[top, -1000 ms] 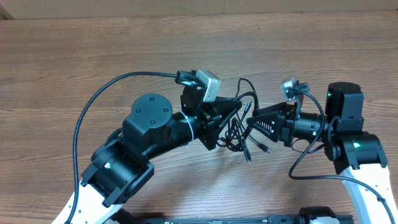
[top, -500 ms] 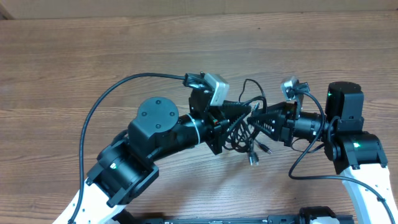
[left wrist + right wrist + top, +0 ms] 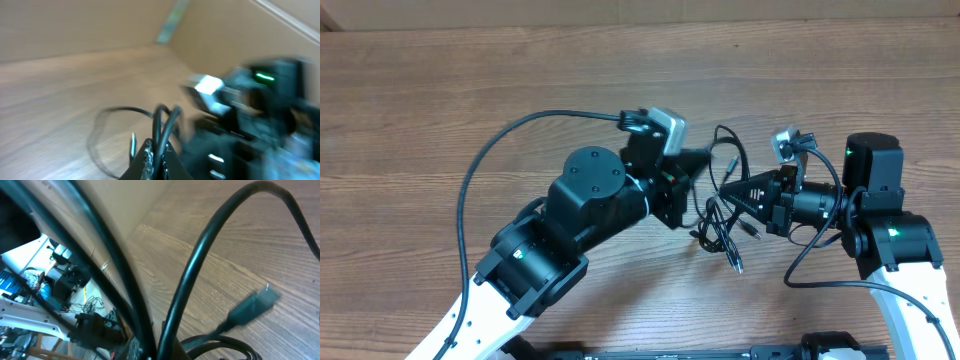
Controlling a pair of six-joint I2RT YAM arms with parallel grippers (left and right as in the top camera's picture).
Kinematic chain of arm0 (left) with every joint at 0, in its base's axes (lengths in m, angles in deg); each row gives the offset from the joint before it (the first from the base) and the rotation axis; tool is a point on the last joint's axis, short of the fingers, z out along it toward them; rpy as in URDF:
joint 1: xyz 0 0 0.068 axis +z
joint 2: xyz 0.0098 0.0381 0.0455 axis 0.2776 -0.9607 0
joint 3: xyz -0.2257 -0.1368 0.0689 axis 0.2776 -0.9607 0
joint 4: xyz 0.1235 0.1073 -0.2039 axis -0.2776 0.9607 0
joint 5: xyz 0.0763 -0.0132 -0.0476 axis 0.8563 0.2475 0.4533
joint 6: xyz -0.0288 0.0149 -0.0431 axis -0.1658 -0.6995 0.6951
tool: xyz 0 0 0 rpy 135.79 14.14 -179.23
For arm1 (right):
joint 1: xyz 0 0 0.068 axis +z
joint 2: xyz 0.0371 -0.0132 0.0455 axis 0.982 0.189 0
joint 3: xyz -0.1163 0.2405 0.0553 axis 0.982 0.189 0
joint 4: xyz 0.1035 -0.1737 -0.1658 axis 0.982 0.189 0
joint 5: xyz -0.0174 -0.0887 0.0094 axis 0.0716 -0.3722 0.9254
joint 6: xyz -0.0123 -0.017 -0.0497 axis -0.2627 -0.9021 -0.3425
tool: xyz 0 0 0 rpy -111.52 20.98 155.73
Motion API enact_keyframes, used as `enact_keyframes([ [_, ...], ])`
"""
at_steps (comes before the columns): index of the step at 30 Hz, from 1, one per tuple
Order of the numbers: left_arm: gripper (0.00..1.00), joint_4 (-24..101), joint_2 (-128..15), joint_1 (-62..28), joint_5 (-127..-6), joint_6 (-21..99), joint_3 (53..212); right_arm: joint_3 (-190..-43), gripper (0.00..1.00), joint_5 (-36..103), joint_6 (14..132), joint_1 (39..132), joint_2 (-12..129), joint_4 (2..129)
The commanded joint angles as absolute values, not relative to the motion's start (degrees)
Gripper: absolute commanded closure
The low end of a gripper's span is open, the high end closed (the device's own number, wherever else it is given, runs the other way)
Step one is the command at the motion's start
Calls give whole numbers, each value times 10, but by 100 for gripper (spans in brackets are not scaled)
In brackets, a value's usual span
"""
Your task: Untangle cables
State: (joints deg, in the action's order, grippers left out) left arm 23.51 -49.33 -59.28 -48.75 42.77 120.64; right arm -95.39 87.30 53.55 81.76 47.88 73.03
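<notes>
**A:** Which step is in hand here?

**B:** The pulling-apart, I'd judge. The thin black flexible cables hang as one knot between the two arms, above the brown wood-grain table, with one loop arching up and the plug ends dangling low

**A:** And the pincers?

**B:** The black two-finger left gripper is clamped on a pair of strands. Its wrist view shows them rising straight out of the closed fingertips. The black wedge-shaped right gripper looks pinched to a point on the cables too

**A:** What does the next move call for?

**B:** Probably drawing the grippers apart slowly, watching whether the knot loosens or cinches

**A:** What does one view give that another doesn't?

**B:** Only the overhead shows the whole tangle and both arms. The right wrist view shows a small flat black plug close up, though I cannot tell whether it touches the wood. The left wrist view is blurred
</notes>
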Motion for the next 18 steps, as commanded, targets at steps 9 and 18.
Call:
enact_keyframes([
  [9,10,293,-493,-588,20,385,1218,-964,96,880,534,817,477,736],
  [18,0,381,-493,-589,-218,385,1218,-964,96,787,624,816,477,730],
])
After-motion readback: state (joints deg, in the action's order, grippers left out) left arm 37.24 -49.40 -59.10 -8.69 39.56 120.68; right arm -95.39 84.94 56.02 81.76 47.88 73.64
